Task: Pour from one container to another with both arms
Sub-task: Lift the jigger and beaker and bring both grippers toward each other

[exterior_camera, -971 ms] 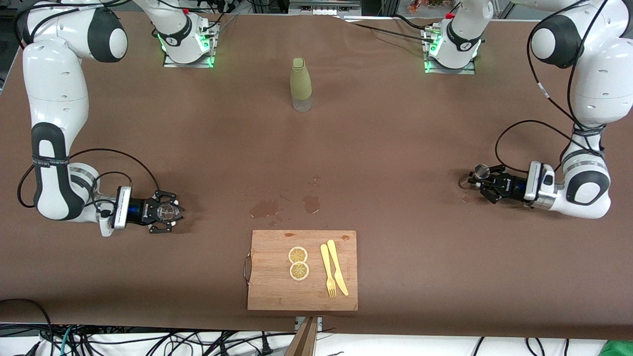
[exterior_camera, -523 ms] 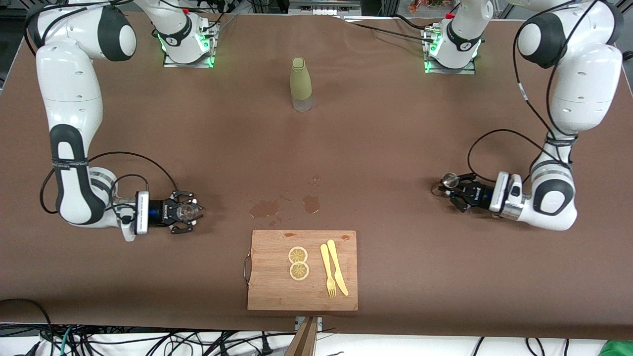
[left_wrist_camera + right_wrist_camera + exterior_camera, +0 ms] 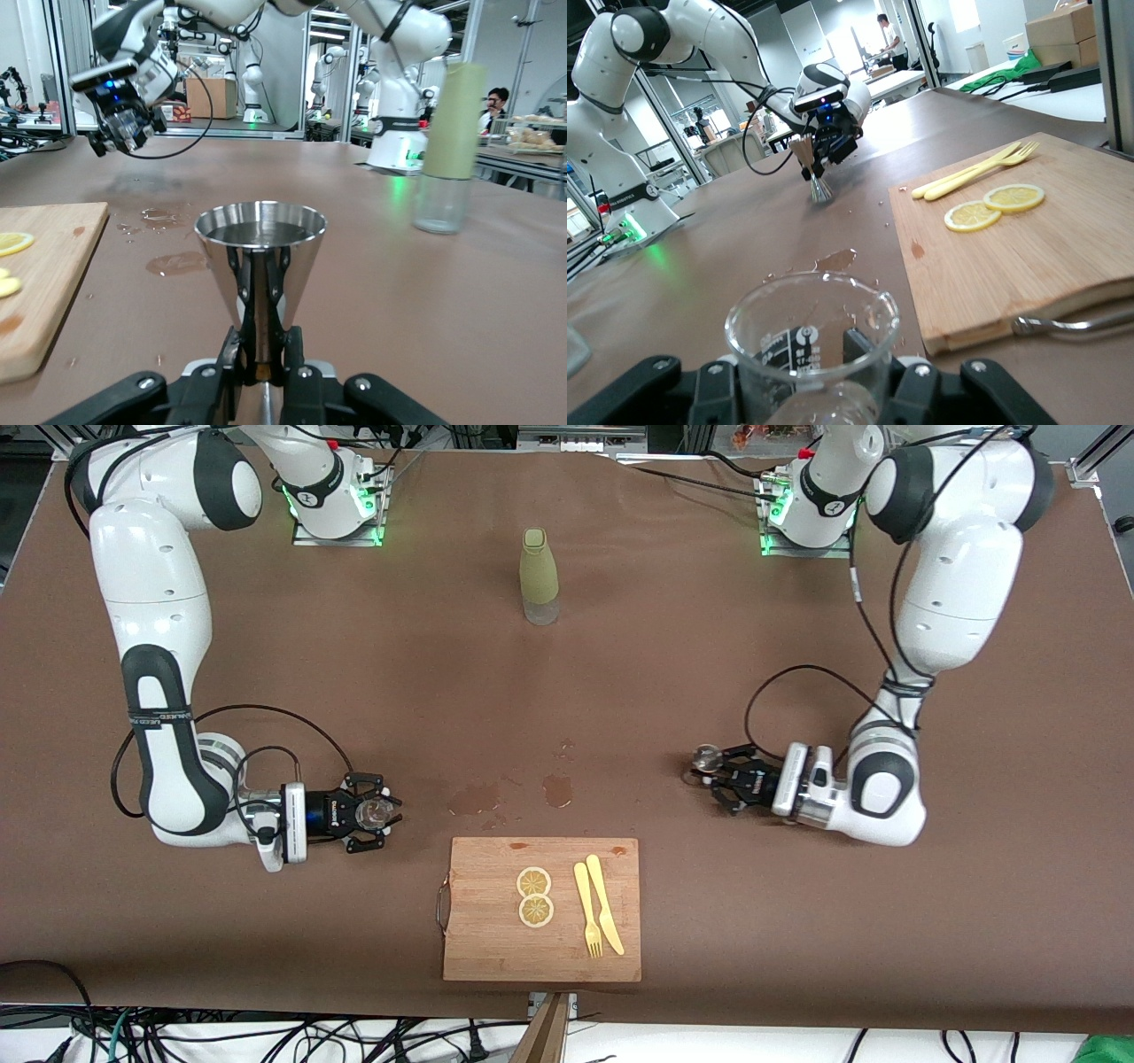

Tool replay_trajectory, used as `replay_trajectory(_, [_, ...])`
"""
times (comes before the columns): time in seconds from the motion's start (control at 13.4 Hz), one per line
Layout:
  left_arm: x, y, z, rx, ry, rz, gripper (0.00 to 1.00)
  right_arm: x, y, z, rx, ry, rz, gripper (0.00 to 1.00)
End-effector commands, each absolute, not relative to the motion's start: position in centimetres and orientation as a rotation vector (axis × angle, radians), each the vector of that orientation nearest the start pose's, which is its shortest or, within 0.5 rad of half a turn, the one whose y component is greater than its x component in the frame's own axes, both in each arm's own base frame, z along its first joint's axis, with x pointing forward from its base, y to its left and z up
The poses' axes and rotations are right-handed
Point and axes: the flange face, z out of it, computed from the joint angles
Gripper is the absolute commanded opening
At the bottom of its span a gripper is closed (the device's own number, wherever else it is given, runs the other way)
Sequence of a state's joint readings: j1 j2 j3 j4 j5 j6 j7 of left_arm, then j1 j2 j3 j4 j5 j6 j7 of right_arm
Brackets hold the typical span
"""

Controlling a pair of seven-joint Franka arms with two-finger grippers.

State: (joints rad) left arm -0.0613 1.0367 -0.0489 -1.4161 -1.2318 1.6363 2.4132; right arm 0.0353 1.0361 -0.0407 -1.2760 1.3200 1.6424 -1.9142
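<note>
Item, pouring step, carry-in stage. Right gripper (image 3: 376, 813): fingers pinching the small clear glass cup (image 3: 808, 336), cup upright with its mouth up, low over the bare desk (image 3: 673, 673) off the board's corner at the right arm's end. Right arm pose: upper links standing steeply from the base, elbow bent low, wrist turned so the hand lies level and points toward the middle of the desk. Wet patches (image 3: 556, 789): on the desk just farther from the front camera than the cutting board (image 3: 496, 948). The board carries two lemon slices (image 3: 534, 896) and a yellow fork and knife (image 3: 598, 903) side by side. Green bottle (image 3: 539, 576): upright between the two bases, well apart from both hands. Left gripper (image 3: 713, 769): fingers pressed on the waist of the steel jigger (image 3: 260, 257), upper cone up and seemingly holding liquid. Left arm pose: mirror of the right, elbow low, hand level, pointing toward the cup. Handling note, by judgement: bring both hands together over the middle, keep the jigger level on the way, set its lip just above and inside the cup's rim, then roll the wrist slowly; the cup is narrow, so a quick tip would likely spill
</note>
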Motion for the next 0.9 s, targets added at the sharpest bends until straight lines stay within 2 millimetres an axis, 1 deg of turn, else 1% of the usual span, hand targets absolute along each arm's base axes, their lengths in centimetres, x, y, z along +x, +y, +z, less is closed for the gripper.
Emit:
replay_trajectory(0.0, [64.6, -20.1, 8.7, 1.214, -1.453, 0.869, 0.00, 70.6, 13.9, 13.7, -1.539, -1.165, -0.643, 0.27])
replay_trajectory(0.15, [64.4, -23.3, 8.9, 1.283, -1.430, 0.838, 0.00, 69.9, 17.1, 13.3, -1.578, -1.161, -0.546, 0.27])
replay_trajectory(0.3, [64.1, -26.6, 8.9, 1.333, -1.394, 0.855, 0.00, 69.8, 19.2, 13.0, -1.636, -1.150, -0.509, 0.27])
replay_trajectory(0.37, [64.0, -28.2, 9.0, 1.362, -1.381, 0.851, 0.00, 69.6, 20.8, 13.1, -1.656, -1.136, -0.488, 0.27])
replay_trajectory(0.52, [64.3, -29.8, 9.5, 1.403, -1.375, 0.846, 0.00, 69.0, 23.2, 13.3, -1.685, -1.109, -0.434, 0.27])
replay_trajectory(0.6, [64.1, -30.6, 9.7, 1.416, -1.361, 0.841, 0.00, 68.8, 23.8, 13.4, -1.684, -1.117, -0.424, 0.27])
replay_trajectory(0.75, [64.9, -31.9, 10.7, 1.439, -1.361, 0.879, 0.00, 68.5, 24.2, 13.3, -1.686, -1.139, -0.394, 0.27])
replay_trajectory(0.82, [64.8, -32.5, 10.8, 1.454, -1.354, 0.870, 0.00, 68.3, 24.7, 13.5, -1.694, -1.132, -0.367, 0.27])
